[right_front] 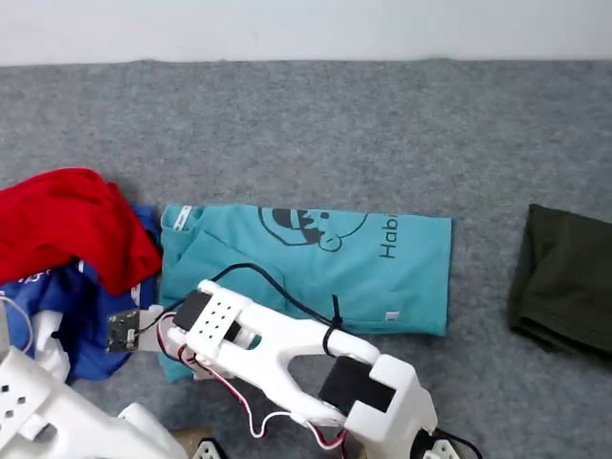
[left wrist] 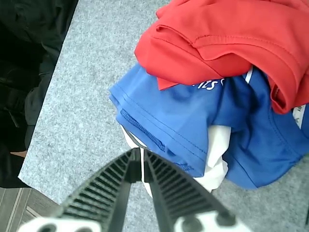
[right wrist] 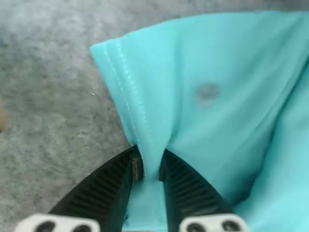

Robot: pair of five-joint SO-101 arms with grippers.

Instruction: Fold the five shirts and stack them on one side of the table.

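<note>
A teal shirt (right_front: pixel 363 268) lies spread across the middle of the grey table (right_front: pixel 287 124). My right gripper (right_front: pixel 175 356) is at its near-left corner, shut on a pinched fold of the teal shirt (right wrist: pixel 217 96); the fold runs up between the fingertips of the right gripper (right wrist: pixel 147 162). At the left, a red shirt (right_front: pixel 67 225) lies crumpled on a blue shirt (right_front: pixel 86 316). In the left wrist view, a white shirt (left wrist: pixel 215 164) pokes out under the blue shirt (left wrist: pixel 193 121) and red shirt (left wrist: pixel 231 38). My left gripper (left wrist: pixel 141 157) is shut on nothing.
A dark green folded shirt (right_front: pixel 564 282) rests at the right edge of the table. The far half of the felt is bare. In the left wrist view the table edge (left wrist: pixel 43 145) runs close beside the pile, with dark things beyond it.
</note>
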